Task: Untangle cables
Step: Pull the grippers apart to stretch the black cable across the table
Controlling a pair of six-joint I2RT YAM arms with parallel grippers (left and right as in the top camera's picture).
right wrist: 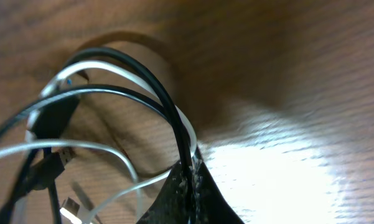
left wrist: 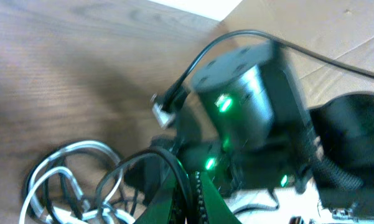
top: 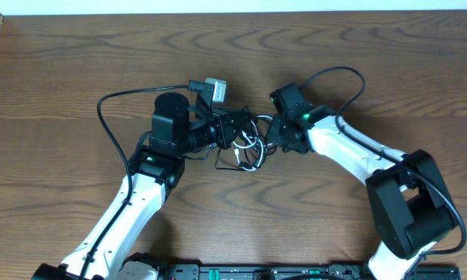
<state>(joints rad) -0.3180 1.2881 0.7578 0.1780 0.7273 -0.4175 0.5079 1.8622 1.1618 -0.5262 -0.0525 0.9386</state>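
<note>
A: Where does the top camera sit?
B: Straight above the table (top: 62, 62), facing down, far enough to hold the whole work area.
A: And the wrist cameras?
B: Both very close. The left one looks low across the wood toward the right arm (left wrist: 243, 93); the right one looks down past the right gripper (right wrist: 188, 186).
A: What do they share?
B: The cables (top: 249, 152), seen in all three.

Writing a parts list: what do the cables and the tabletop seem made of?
The cables: probably plastic or rubber jacket, smooth, faintly shiny, black and white. The tabletop: wood or wood-look laminate, brown grain lines; glare suggests a semi-gloss finish.
</note>
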